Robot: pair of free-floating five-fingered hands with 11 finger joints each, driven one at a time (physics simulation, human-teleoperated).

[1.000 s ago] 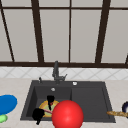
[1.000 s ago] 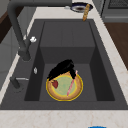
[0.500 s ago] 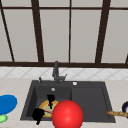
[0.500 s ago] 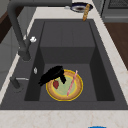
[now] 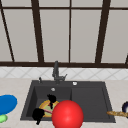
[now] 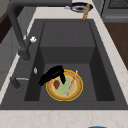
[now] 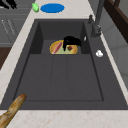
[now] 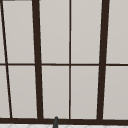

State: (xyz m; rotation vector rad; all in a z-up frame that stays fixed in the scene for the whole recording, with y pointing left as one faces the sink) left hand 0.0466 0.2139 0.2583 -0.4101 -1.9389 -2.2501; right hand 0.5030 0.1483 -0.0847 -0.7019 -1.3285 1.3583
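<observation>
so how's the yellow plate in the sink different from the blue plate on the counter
The yellow plate lies down in the sink basin; the blue plate lies up on the counter to the sink's left. The yellow plate has a green middle and carries a pink stick and a small red piece, with a robot hand over its edge. The blue plate is plain, with nothing on it. Both are round and lie flat.
</observation>
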